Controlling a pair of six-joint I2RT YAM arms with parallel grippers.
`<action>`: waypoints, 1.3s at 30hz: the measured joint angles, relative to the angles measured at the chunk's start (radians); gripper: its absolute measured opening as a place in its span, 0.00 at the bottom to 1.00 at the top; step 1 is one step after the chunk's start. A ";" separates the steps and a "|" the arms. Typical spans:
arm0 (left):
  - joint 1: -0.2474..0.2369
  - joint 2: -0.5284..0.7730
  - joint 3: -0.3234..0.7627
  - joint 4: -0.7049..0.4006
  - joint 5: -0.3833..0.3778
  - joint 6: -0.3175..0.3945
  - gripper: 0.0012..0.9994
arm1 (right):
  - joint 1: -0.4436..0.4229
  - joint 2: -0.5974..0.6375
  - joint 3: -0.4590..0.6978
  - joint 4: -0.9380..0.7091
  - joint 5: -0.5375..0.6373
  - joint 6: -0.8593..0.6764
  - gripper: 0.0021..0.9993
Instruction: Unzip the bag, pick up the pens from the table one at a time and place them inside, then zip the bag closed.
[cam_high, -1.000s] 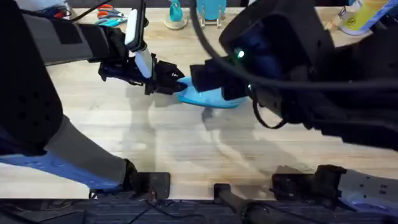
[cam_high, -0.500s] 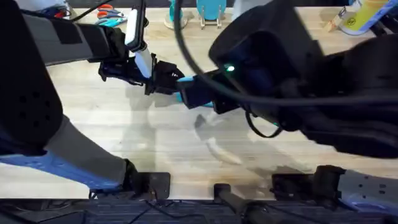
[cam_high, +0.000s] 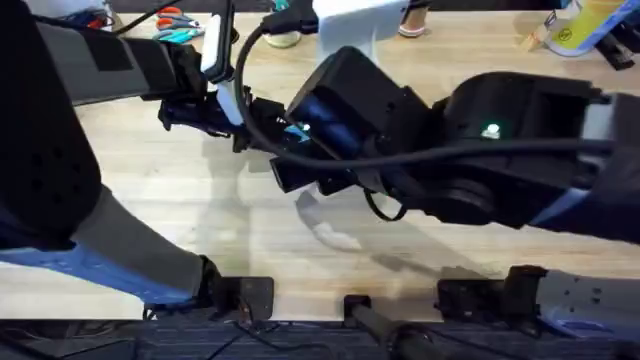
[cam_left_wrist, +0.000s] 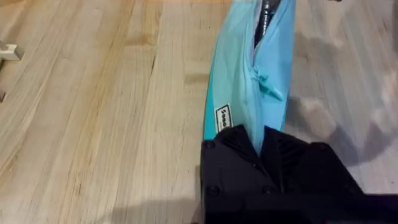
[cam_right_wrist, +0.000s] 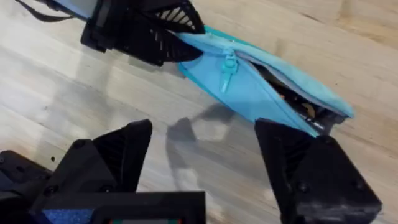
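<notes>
One bag (cam_right_wrist: 261, 81) is seen on the worktop (cam_left_wrist: 93, 112), left of centre and toward the far side, its zip partly open, with the pull (cam_right_wrist: 227, 65) lying on the fabric. Its left end is clamped between the fingers of the left gripper (cam_left_wrist: 260, 146), whose arm is stretched in low from the left. The right gripper (cam_right_wrist: 205, 155) is held above the bag, fingers spread wide apart; its arm is raised close under the overhead camera.
</notes>
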 joint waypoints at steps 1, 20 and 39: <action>0.000 0.000 0.000 0.000 0.000 0.000 0.04 | 0.000 0.004 0.000 0.002 -0.004 0.000 1.00; 0.000 0.000 0.000 0.000 0.000 0.000 0.04 | 0.000 0.012 0.000 0.045 -0.015 0.000 1.00; 0.000 0.000 0.000 0.000 0.000 0.000 0.04 | -0.044 0.167 0.000 0.144 -0.007 0.001 1.00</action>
